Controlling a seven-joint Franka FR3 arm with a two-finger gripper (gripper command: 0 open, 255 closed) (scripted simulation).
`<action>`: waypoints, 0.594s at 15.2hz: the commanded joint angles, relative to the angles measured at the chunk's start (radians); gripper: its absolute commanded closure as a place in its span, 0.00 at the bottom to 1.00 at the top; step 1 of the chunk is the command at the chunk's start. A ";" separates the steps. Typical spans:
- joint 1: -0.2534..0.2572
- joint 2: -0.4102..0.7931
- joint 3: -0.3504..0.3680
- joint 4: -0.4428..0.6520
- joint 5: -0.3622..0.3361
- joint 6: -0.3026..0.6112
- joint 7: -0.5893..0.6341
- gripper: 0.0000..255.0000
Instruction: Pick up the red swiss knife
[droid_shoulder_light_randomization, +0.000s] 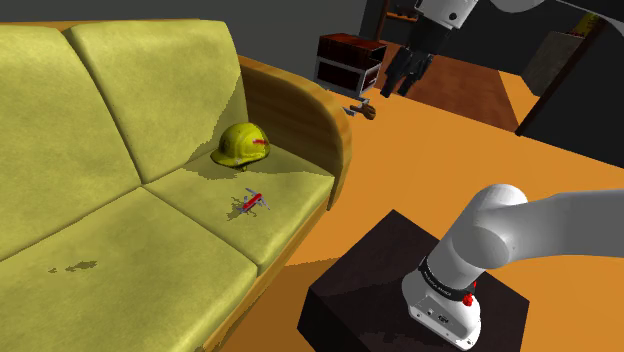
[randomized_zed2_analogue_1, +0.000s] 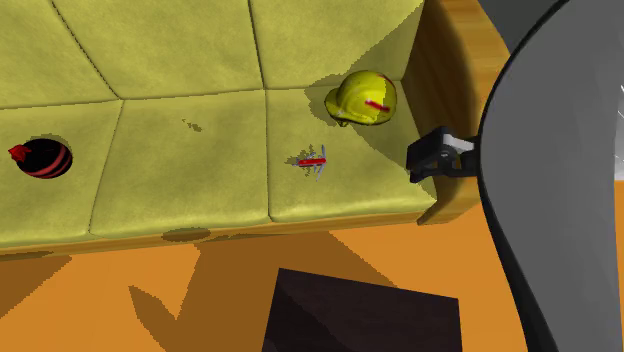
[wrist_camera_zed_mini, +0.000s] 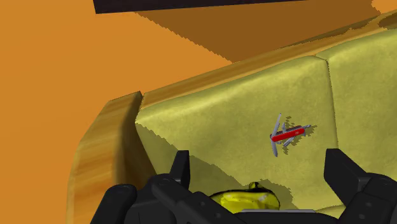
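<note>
Hazards, largest item first.

- Sofa (droid_shoulder_light_randomization: 120, 130): its wooden armrest (droid_shoulder_light_randomization: 312, 118) stands between the end effector (droid_shoulder_light_randomization: 398, 78) and the seat. A low, direct approach would likely strike it.
- Yellow hard hat (droid_shoulder_light_randomization: 242, 146): it sits on the end cushion by the armrest, near the target. A wide descent could nudge it onto the knife.
- Red swiss knife (droid_shoulder_light_randomization: 252, 203): it lies flat on that same cushion, between the hard hat and the cushion's front edge, with thin tools fanned out. Fingers closing on a tool instead of the red body could let it pivot or slip, and pressing down may sink it into the soft upholstery.

End effector: its fingers stand apart and hold nothing. It hangs beyond the armrest, well apart from the knife.

Count:
- Sofa: one, with three seat cushions in the second exterior view.
- Robot arm (droid_shoulder_light_randomization: 540, 225): one.
- Stand (droid_shoulder_light_randomization: 370, 290): one.
- Hard hat: one.
- Round black object with red stripes (randomized_zed2_analogue_1: 40, 158): one, on the far cushion.
- End effector: one.
- Swiss knife: one.
</note>
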 joint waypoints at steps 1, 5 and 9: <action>0.000 0.000 0.000 0.000 0.000 0.000 0.000 0.00; 0.018 0.066 0.037 -0.063 0.012 0.115 0.011 0.00; 0.036 0.150 0.073 -0.108 0.021 0.231 0.022 0.00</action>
